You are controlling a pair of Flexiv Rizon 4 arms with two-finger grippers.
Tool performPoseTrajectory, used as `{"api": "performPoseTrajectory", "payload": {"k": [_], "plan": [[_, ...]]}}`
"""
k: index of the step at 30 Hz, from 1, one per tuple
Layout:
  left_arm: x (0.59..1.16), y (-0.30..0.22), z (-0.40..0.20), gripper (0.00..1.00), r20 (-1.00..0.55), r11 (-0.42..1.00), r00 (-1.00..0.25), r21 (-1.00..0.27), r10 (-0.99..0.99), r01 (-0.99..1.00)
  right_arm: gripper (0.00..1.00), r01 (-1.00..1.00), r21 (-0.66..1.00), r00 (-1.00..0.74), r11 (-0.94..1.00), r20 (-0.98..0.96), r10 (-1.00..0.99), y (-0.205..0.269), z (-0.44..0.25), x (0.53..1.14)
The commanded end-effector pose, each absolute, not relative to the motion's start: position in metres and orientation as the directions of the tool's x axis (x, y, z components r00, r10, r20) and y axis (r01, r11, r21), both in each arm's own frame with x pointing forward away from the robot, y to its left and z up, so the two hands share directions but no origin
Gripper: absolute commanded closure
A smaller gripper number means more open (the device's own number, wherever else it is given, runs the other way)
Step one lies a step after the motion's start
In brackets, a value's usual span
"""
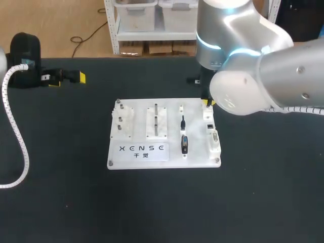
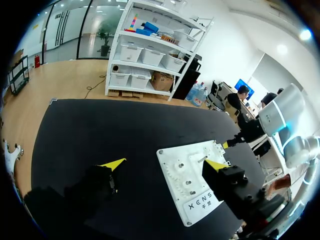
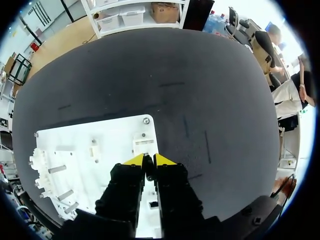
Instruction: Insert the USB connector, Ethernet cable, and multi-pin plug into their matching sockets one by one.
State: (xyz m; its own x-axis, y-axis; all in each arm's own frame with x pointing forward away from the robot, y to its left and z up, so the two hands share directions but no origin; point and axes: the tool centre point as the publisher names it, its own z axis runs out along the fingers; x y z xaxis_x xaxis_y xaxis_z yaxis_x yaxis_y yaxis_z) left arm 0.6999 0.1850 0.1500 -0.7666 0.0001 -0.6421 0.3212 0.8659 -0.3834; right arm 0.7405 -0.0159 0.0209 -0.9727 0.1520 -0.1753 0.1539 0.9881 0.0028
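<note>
The white socket board [image 1: 167, 109] lies mid-table. In its middle-right column stand a black connector [image 1: 185, 144] and a thin black piece [image 1: 183, 121]. White sockets [image 1: 212, 136] line its right edge. My right gripper [image 3: 149, 161] hangs over the far right corner of the board [image 3: 100, 145], just short of a white socket block [image 3: 143, 145]. Its fingers are almost together on a small dark connector, hidden but for a sliver. In the head view the black body and yellow tips of the right gripper [image 1: 208, 103] show beside the arm. My left gripper [image 2: 165, 164] is open and empty, far left of the board [image 2: 200, 180].
Metal pegs and white blocks [image 1: 156, 120] stand on the board's left half, above a printed label [image 1: 144, 150]. A white coiled cable [image 1: 17, 136] runs down the table's left side from my left gripper [image 1: 66, 77]. Bare black tabletop lies around the board.
</note>
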Motion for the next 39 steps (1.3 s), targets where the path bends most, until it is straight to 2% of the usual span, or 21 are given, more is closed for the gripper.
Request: {"api": "performPoseTrajectory", "payload": {"k": [1, 26, 27, 28, 29, 39], "plan": [[0.7, 0.185, 0.15, 0.0, -0.642, 0.866, -0.767, -0.383, 0.0, 0.321, 1.0, 0.141, 0.011, -0.976, 0.99, -0.165, 0.141, -0.022, 0.005, 0.748], [0.7, 0.185, 0.15, 0.0, -0.642, 0.866, -0.767, -0.383, 0.0, 0.321, 1.0, 0.135, -0.064, -0.982, 0.989, -0.145, 0.125, -0.025, -0.009, 0.744], [0.7, 0.185, 0.15, 0.0, -0.642, 0.866, -0.767, -0.383, 0.0, 0.321, 0.83, 0.142, -0.066, -0.979, 0.988, -0.155, 0.131, -0.025, -0.006, 0.744], [0.7, 0.185, 0.15, 0.0, -0.642, 0.866, -0.767, -0.383, 0.0, 0.321, 0.53, 0.15, -0.061, -0.976, 0.987, -0.168, 0.138, -0.026, -0.002, 0.746], [0.7, 0.185, 0.15, 0.0, -0.642, 0.866, -0.767, -0.383, 0.0, 0.321, 0.0, 0.157, -0.051, -0.972, 0.986, -0.182, 0.146, -0.026, 0.003, 0.747], [0.7, 0.185, 0.15, 0.0, -0.642, 0.866, -0.767, -0.383, 0.0, 0.321, 0.0, 0.175, -0.012, -0.936, 0.985, -0.312, 0.162, -0.008, 0.066, 0.748]]}}
